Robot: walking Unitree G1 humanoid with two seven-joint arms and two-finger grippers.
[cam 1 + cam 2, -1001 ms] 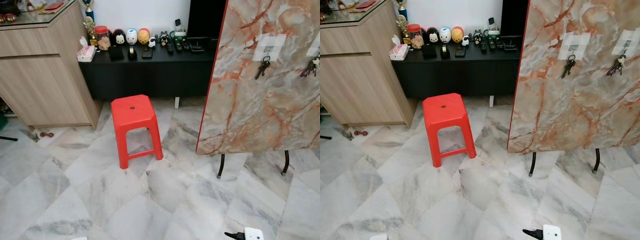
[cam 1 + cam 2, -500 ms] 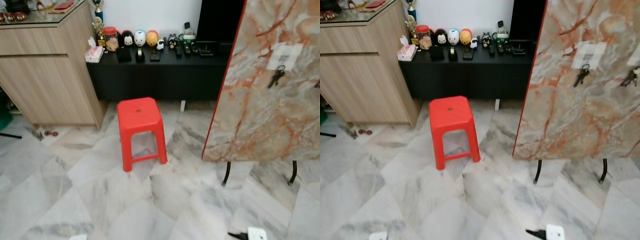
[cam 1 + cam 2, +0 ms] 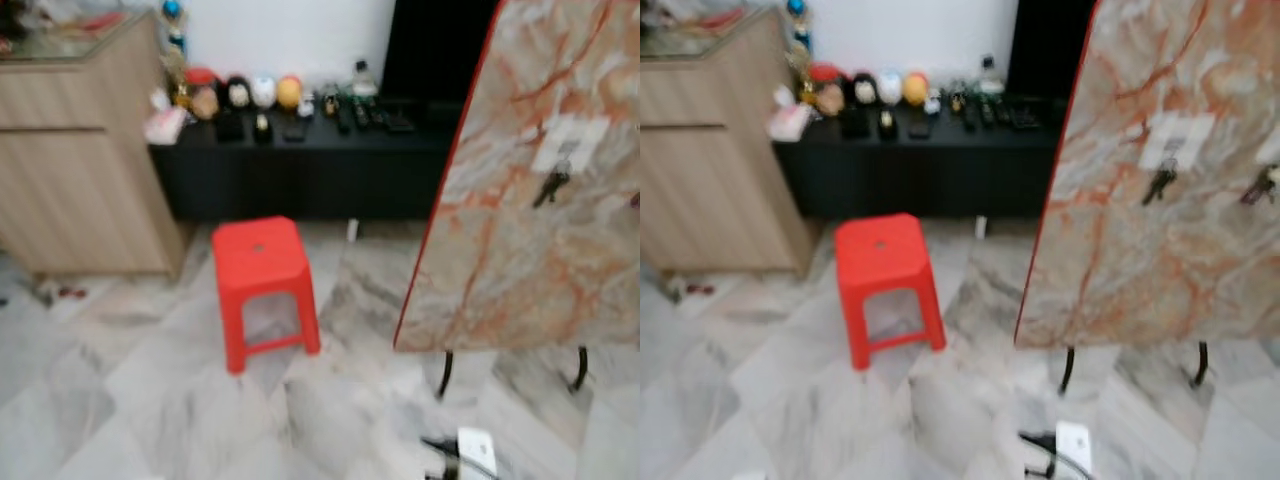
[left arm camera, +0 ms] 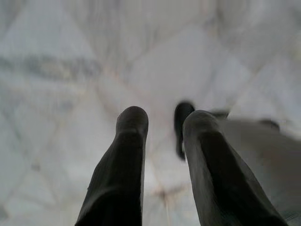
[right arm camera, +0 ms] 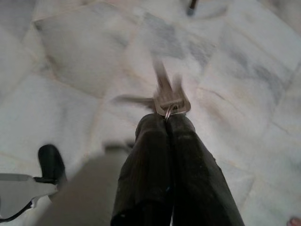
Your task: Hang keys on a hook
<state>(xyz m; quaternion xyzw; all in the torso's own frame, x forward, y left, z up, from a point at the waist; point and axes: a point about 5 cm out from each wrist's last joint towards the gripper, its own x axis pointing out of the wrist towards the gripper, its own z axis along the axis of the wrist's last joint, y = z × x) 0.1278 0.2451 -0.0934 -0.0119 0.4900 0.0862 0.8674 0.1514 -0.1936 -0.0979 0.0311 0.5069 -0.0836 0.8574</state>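
Ahead on the right, a marble board (image 3: 1160, 200) is standing propped on two dark legs, its face turned toward the robot, likely so hooks can be reached. Two white hook pads are showing on it; one bunch is hanging from the nearer hook (image 3: 1161, 182), a second bunch (image 3: 1260, 186) is dangling at the frame edge. One red stool (image 3: 262, 285) is sitting on the marble floor (image 3: 130, 400) before one black surface (image 3: 300, 165) crowded with blurred trinkets. Down low, the right gripper (image 5: 167, 121) is pinching the keys (image 5: 165, 96) by their ring, fingers pressed together, carrying them. The left gripper (image 4: 162, 117) is hanging spread, holding nothing.
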